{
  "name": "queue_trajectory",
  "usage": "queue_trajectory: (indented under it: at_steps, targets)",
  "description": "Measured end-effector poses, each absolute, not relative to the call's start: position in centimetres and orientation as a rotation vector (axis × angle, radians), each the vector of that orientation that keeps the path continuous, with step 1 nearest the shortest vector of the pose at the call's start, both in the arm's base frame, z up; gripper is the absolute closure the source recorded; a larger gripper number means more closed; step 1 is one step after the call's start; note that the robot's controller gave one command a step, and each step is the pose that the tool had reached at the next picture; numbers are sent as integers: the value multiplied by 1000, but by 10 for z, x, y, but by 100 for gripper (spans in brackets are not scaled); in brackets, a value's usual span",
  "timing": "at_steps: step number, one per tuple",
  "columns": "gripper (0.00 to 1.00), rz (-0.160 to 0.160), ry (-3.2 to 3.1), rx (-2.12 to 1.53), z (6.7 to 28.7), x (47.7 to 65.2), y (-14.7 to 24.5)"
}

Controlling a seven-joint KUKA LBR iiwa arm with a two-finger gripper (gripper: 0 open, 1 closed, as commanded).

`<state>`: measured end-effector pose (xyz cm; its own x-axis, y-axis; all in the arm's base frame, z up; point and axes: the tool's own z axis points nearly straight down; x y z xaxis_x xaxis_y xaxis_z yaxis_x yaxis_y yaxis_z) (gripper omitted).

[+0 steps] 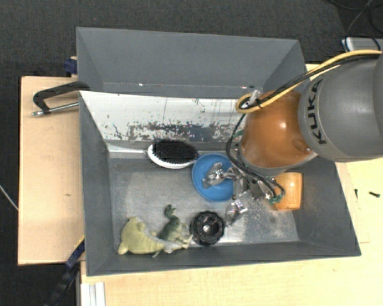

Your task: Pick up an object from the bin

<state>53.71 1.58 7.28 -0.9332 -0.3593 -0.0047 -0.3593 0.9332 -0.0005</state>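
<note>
My gripper [226, 193] hangs low in the right middle of the bin, open. One metal fingertip [214, 176] lies over a blue round dish [204, 171]; the other points down toward the bin floor near a black round knob-like thing [207, 227]. Nothing shows held between the fingers. An orange block [292, 190] lies just right of the gripper, partly hidden by the wrist. A white oval hairbrush with black bristles [173, 153] sits at the blue dish's upper left, touching or nearly touching it.
A dark green toy dinosaur [172, 228] and a pale yellow-green toy animal [136, 238] lie along the bin's front wall, left of the black knob. The arm with its orange cover fills the bin's right rear corner.
</note>
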Motion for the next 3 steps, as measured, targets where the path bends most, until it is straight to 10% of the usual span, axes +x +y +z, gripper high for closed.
queue_trajectory:
  at_steps: [1,2,3]
  targets:
    - [0,-3,2918,-1148,73,563,15]
    - [100,-2,2922,-1146,76,563,15]
    - [100,-5,2926,-1099,196,585,17]
